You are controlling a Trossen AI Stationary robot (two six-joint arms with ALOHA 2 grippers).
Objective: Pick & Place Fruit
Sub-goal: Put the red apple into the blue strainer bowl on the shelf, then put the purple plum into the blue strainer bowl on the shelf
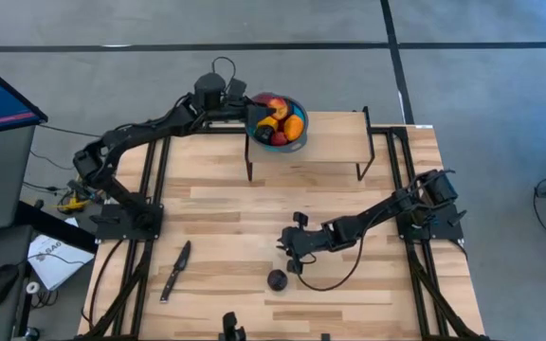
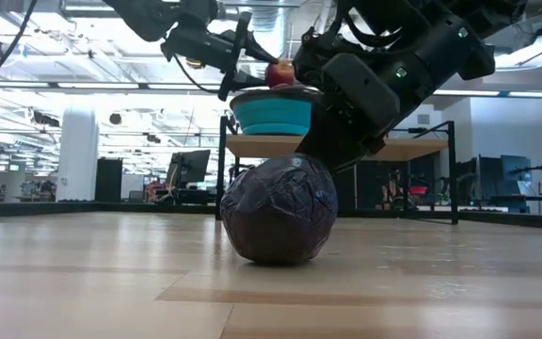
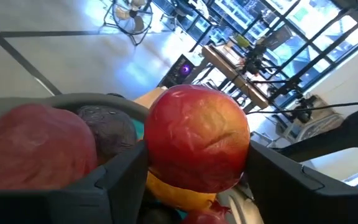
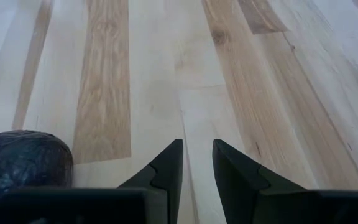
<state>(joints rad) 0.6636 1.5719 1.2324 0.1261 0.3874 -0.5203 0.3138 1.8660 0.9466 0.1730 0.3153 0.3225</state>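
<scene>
Nearest the low camera we saw a dark purple fruit (image 2: pixel 280 209) resting alone on the wooden table (image 1: pixel 349 204), close to the front edge in the high view (image 1: pixel 276 279). The right gripper (image 1: pixel 294 254) hung just beside and behind it, low over the boards, not touching it; in the right wrist view its fingers (image 4: pixel 166 165) stood close together with only a narrow gap between the tips and nothing between them, the purple fruit (image 4: pixel 20 163) lying off to one side. At the far side of the table we saw a blue bowl (image 1: pixel 263 138) sitting on a small raised wooden shelf (image 1: pixel 335 142), filled with other fruit, among them an orange piece (image 1: pixel 294 127) and red pieces. The left gripper (image 1: pixel 254 112) reached over the bowl's rim, and in the left wrist view its jaws pinched a red-and-yellow fruit (image 3: pixel 197 138) from both sides, held just above the pile, with a red fruit (image 3: pixel 33 143) and a purple one (image 3: pixel 107 127) beside it. A dark knife (image 1: pixel 175 270) lay on the table's left part, well apart from both grippers.
</scene>
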